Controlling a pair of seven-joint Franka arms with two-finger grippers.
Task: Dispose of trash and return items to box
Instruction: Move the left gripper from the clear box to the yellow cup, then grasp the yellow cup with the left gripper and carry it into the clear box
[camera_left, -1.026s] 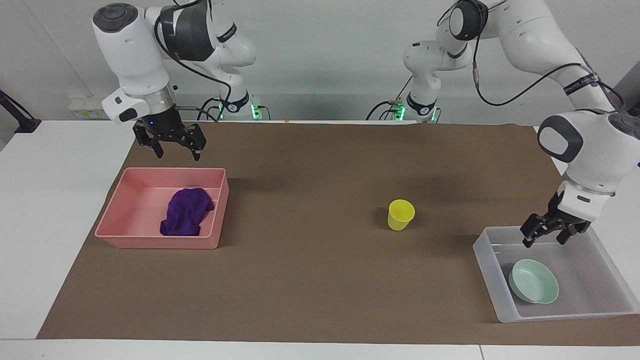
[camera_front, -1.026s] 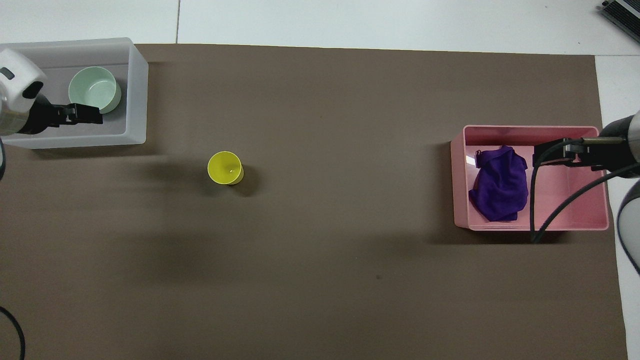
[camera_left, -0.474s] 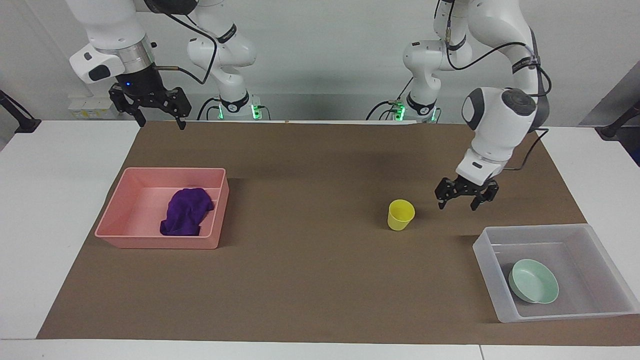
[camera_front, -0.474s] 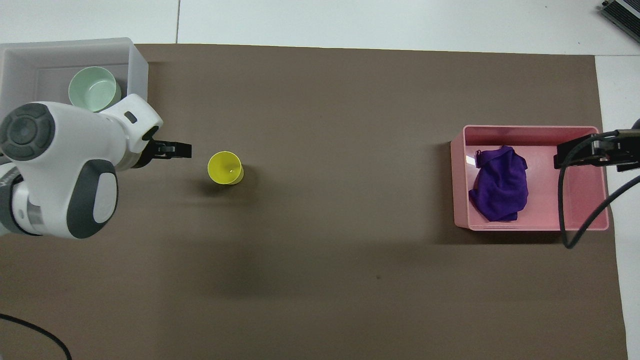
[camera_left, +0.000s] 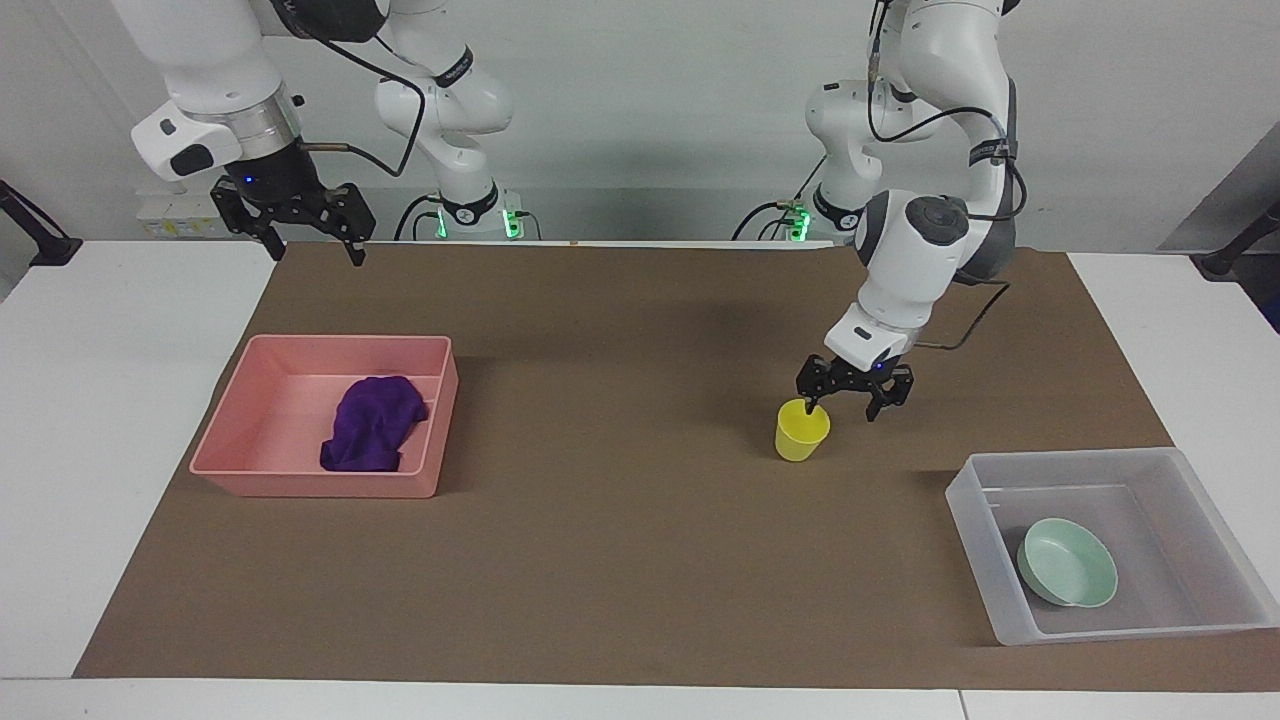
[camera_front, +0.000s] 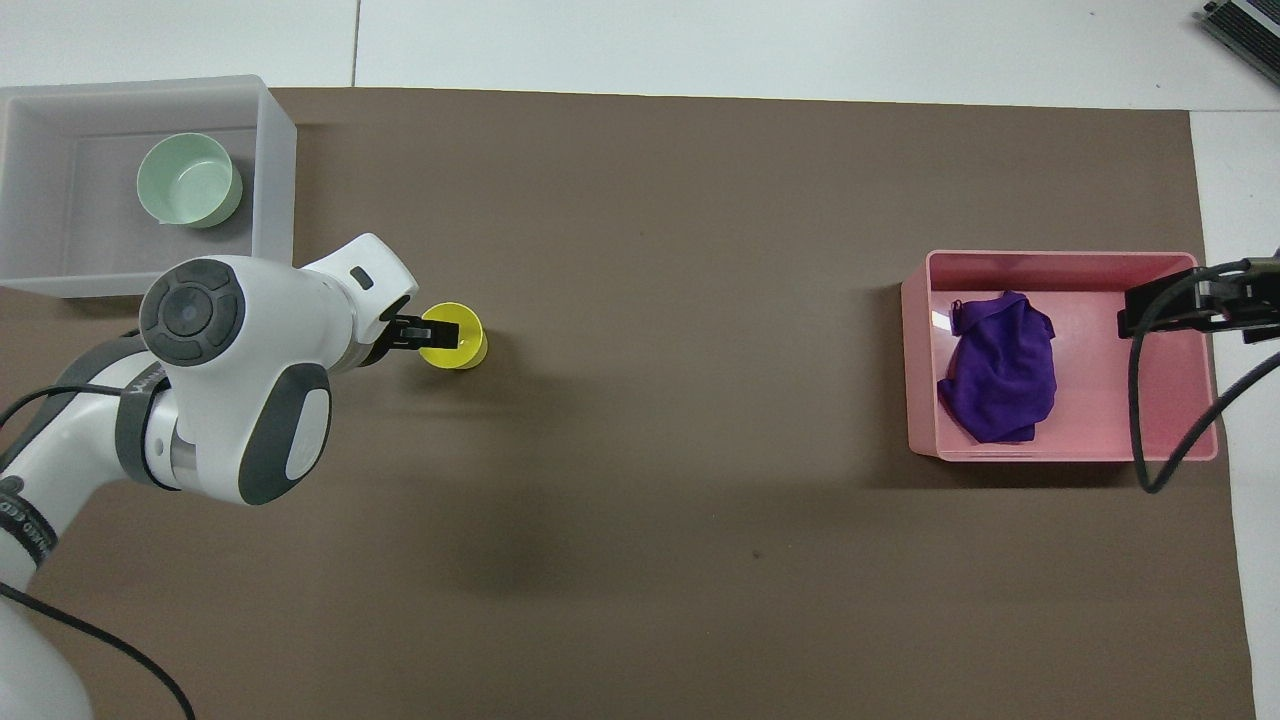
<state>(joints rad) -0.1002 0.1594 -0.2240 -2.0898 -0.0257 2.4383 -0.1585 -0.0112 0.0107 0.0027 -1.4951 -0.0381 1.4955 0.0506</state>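
Note:
The yellow cup (camera_left: 801, 432) stands upright on the brown mat, also in the overhead view (camera_front: 458, 338). My left gripper (camera_left: 846, 403) is open at the cup's rim, one finger over its mouth and the other outside it, toward the left arm's end; it also shows from overhead (camera_front: 428, 335). The mint-green bowl (camera_left: 1067, 562) lies in the translucent box (camera_left: 968, 520) at the left arm's end, seen from above too: bowl (camera_front: 189, 180), box (camera_front: 276, 190). The purple rag (camera_left: 372, 424) (camera_front: 1000, 370) lies in the pink tray (camera_left: 250, 405). My right gripper (camera_left: 314, 248) is open, empty, and raised high.
The pink tray (camera_front: 1165, 425) sits at the right arm's end of the mat. The right gripper (camera_front: 1165, 305) and its cable hang over that tray's outer end in the overhead view. White table borders the brown mat (camera_left: 620, 520).
My left gripper has swung from over the box to the yellow cup and come down to its rim. My right gripper barely moved.

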